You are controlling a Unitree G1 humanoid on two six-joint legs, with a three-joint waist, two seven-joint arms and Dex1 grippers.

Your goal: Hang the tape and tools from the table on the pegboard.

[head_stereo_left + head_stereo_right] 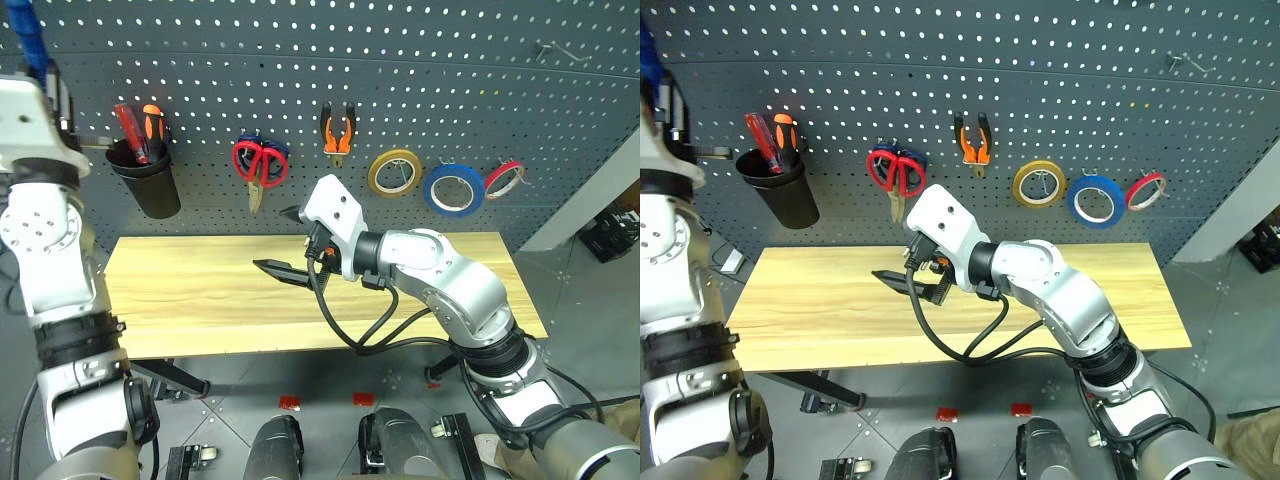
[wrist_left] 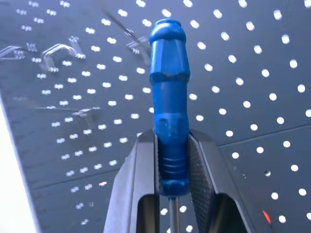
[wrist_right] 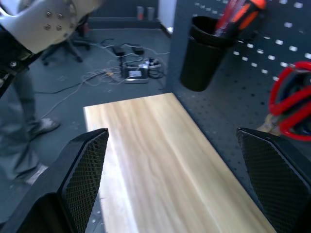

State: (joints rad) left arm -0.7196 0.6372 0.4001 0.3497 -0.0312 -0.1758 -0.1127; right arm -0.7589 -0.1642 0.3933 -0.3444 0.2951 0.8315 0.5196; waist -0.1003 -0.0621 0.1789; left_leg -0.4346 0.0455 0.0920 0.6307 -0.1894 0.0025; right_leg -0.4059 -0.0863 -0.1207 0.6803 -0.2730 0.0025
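pinching blue screwdriver handle (image 2: 168,104), left gripper (image 2: 171,160) faces pegboard (image 2: 252,73); right gripper (image 3: 172,160) spread wide over table (image 3: 160,155).

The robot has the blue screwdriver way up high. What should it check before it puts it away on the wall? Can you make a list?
1. Blue screwdriver held tight in the left gripper: ok.
2. Black cup has room beside the red and orange screwdrivers: cannot tell.
3. Right gripper open and holding nothing: ok.
4. Scissors, pliers and blue tape already hanging on the pegboard: ok.
5. Table bare of tools: ok.
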